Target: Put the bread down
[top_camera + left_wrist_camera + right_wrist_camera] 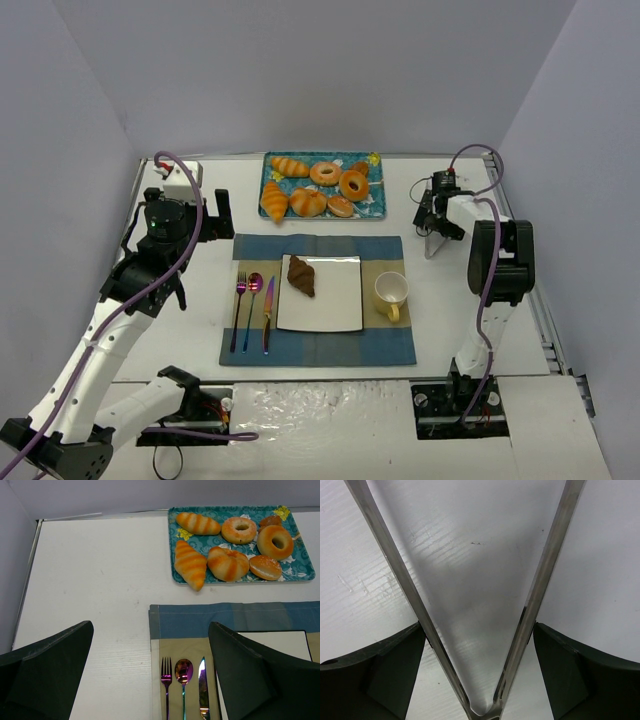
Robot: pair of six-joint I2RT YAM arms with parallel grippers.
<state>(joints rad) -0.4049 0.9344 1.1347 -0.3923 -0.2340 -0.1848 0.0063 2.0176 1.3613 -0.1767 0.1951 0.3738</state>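
Observation:
The bread [301,276], a small dark brown croissant, lies on the left part of the white square plate [335,300]; only the plate's corner shows in the left wrist view [280,642]. My left gripper [212,215] is open and empty, up and left of the plate, over the table and the placemat's corner [150,680]. My right gripper [432,215] is at the back right, open around metal tongs [433,245]. In the right wrist view both tong arms [400,575] show between my fingers, and the gripper [479,630] points at bare table.
A blue patterned tray [375,205] of golden croissants and ring donuts stands at the back [300,572]. A blue and tan placemat [320,345] holds the plate, a yellow cup [391,293], and a fork, spoon and knife [253,310].

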